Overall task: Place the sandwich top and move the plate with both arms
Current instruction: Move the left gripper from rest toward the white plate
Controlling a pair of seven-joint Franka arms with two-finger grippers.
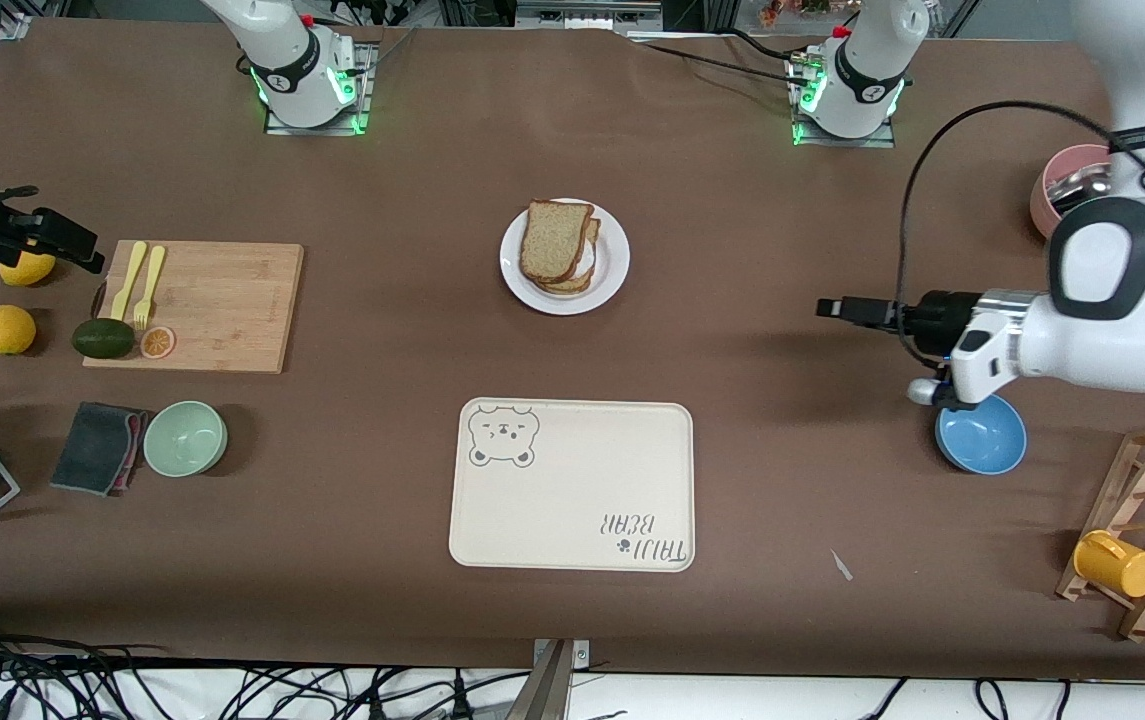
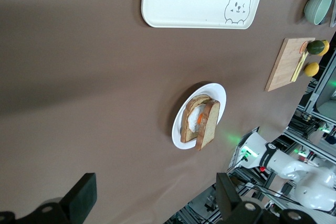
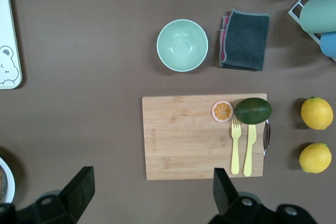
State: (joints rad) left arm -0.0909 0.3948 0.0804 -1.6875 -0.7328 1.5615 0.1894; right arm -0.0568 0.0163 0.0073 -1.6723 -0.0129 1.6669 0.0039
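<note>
A cream tray [image 1: 572,485] printed with a bear's face and the words "TAIJI BEAR" lies nearer the front camera than the plate [image 1: 614,262], where the sandwich top [image 1: 553,240] leans on an egg-topped slice [image 2: 195,118]. The left gripper [image 1: 837,308] hangs with its jaws spread wide and empty above bare table toward the left arm's end, beside a blue bowl [image 1: 982,438]. The right gripper [image 1: 52,240], equally wide and empty, hovers over the right arm's end near a cutting board [image 1: 212,305].
</note>
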